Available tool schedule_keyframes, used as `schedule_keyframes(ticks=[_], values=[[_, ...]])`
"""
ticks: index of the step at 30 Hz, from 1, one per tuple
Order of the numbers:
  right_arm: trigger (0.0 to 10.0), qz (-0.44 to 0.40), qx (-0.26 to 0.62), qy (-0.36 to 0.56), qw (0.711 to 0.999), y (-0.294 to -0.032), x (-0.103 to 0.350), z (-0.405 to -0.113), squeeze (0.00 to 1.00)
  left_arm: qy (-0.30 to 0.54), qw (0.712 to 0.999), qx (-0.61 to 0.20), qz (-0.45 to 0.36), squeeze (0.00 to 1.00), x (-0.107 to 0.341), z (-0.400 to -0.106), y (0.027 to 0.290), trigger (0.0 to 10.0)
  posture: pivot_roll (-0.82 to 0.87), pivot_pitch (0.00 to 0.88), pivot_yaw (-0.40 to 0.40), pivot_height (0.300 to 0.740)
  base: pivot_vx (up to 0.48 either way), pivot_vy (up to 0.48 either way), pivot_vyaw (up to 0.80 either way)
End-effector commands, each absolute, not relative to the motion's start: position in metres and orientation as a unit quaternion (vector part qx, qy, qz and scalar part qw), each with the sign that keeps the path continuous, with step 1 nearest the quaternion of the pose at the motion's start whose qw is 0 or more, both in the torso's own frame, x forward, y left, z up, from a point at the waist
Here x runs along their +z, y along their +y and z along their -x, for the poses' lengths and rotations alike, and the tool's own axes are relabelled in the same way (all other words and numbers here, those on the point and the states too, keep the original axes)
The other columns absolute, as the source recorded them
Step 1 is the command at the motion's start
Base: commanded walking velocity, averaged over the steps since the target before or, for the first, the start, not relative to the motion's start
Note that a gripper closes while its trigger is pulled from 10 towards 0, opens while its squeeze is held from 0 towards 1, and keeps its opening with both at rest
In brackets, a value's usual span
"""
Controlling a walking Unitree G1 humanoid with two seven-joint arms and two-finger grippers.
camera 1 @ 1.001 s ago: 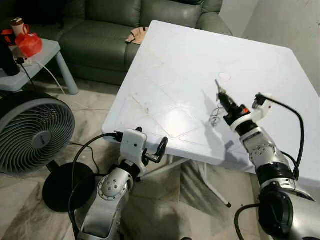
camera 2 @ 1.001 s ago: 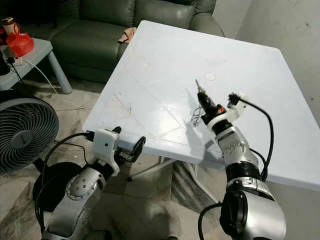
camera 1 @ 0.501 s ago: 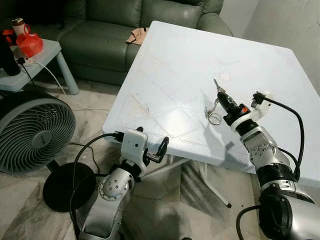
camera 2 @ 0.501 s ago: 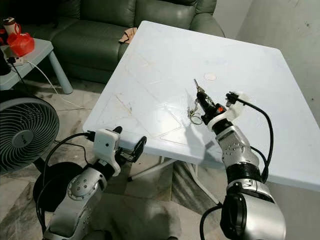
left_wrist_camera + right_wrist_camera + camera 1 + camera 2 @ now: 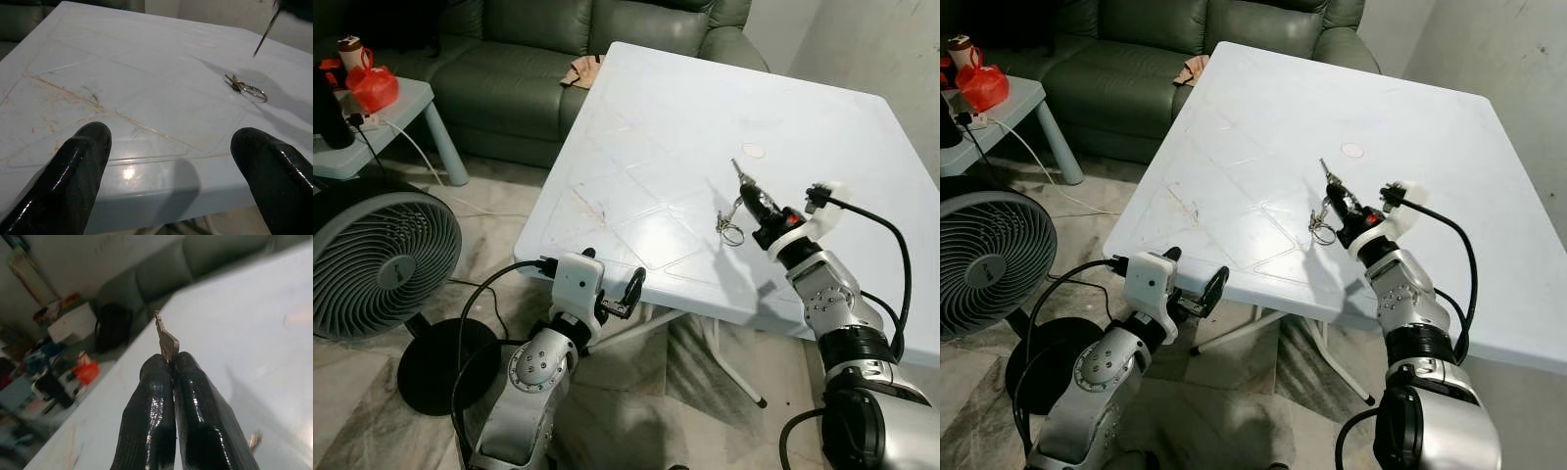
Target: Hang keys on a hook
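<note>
Right pincer (image 5: 745, 188), fingers pressed together on the head of one key (image 5: 166, 340), raised over the white surface (image 5: 656, 127) toward its near edge. The key's tip projects beyond the fingertips. The rest of the keys (image 5: 730, 220), a ring with a small bunch, hangs below the pincer on the side of the surface's left edge; in the left wrist view the ring and bunch (image 5: 245, 89) appear to touch the tabletop, though contact cannot be confirmed.

Left pincer (image 5: 628, 290), fingers (image 5: 78, 161) spread wide and holding nothing, is slightly above the level of the surface, at its near edge toward the left corner.

No readable writing or brand mark can be made out on any item.

The surface is a square white plastic top with moulded diagonal lines and faint orange-brown scuffs near its left edge; a small pale round mark (image 5: 753, 150) lies beyond the right pincer. Beyond the far-left corner stands a dark green sofa (image 5: 509, 69) with a small tan object (image 5: 579, 69) on its seat. A low side table (image 5: 382, 113) carries a red item (image 5: 372, 86). A floor fan (image 5: 377, 264) stands on a marbled floor (image 5: 636, 401).

Compared with half a second earlier, the right pincer has barely moved, and the key ring hangs in nearly the same place; the left pincer is unchanged.
</note>
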State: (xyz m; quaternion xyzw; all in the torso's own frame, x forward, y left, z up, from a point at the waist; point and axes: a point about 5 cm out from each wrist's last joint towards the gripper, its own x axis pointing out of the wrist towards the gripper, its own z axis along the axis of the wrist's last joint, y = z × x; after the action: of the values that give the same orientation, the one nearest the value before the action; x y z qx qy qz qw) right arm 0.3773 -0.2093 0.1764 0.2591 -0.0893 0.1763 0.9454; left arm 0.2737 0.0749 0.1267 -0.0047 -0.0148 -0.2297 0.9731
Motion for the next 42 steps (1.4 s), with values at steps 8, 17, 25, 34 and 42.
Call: schedule_keyframes(ticks=[8,17,25,34,42], values=[[10.0,-0.238,0.134,-0.086,0.958,-0.222,0.177,-0.374,0.00,-0.017,0.973,-0.232,0.004,0.00,0.128,-0.276,0.072,10.0,0.06,0.133,-0.100,0.711,0.000,0.000,0.00],[10.0,-0.220,0.132,-0.087,0.963,-0.220,0.179,-0.373,0.00,-0.017,0.972,-0.233,0.005,0.00,0.127,-0.276,0.071,10.0,0.05,0.132,-0.098,0.711,0.000,0.000,0.00],[10.0,-0.058,0.175,-0.066,0.981,-0.206,0.167,-0.366,0.00,-0.018,0.972,-0.232,0.004,0.00,0.127,-0.275,0.071,10.0,0.06,0.137,-0.102,0.711,0.000,0.000,0.00],[10.0,0.029,0.248,-0.038,0.968,-0.190,0.149,-0.352,0.00,-0.016,0.972,-0.233,0.005,0.00,0.127,-0.274,0.071,10.0,0.05,0.139,-0.104,0.711,0.000,0.000,0.00],[10.0,-0.002,0.268,-0.010,0.963,-0.185,0.141,-0.348,0.00,-0.017,0.972,-0.235,0.007,0.00,0.127,-0.273,0.070,10.0,0.05,0.138,-0.107,0.711,0.000,0.000,0.00]])
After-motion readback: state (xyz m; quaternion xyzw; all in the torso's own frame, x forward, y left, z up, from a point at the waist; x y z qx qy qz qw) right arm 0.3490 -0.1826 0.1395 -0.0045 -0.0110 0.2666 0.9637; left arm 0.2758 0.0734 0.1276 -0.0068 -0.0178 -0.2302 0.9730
